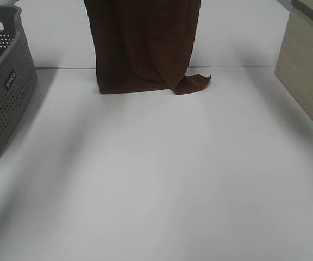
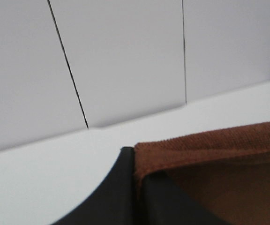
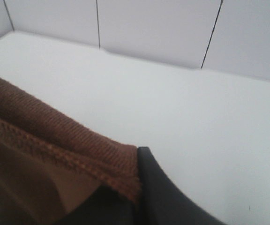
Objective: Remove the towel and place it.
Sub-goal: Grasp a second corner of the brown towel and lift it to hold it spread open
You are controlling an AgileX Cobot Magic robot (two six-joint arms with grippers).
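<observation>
Writing: a small dark label (image 1: 10, 80) with pale letters sits on the basket's side; the letters are too blurred to read.
Left gripper (image 2: 136, 160): its black jaws are closed nearly together, and a stitched edge of the towel (image 1: 143, 43) is pinched between them.
Right gripper (image 3: 136, 174): its jaws are closed on the hem, which runs right into the narrow slit between them.
Towel position: it hangs as a tall dark brown sheet from above the top of the exterior view, at the far middle of the table (image 1: 162, 179). Its lower edge rests on the surface and one bottom corner is crumpled out to the right.
Towel texture: plush, finely ribbed pile with a raised stitched hem and long vertical folds.
Basket (image 1: 4, 98): grey plastic with rounded corners and walls perforated with rows of small holes. It stands at the left edge, well apart from the towel.
Box (image 1: 308, 65): beige and flat-sided, at the right edge.
Table surface: white, smooth and matte.
Wall (image 2: 125, 61): pale flat panels split by thin dark seams.
</observation>
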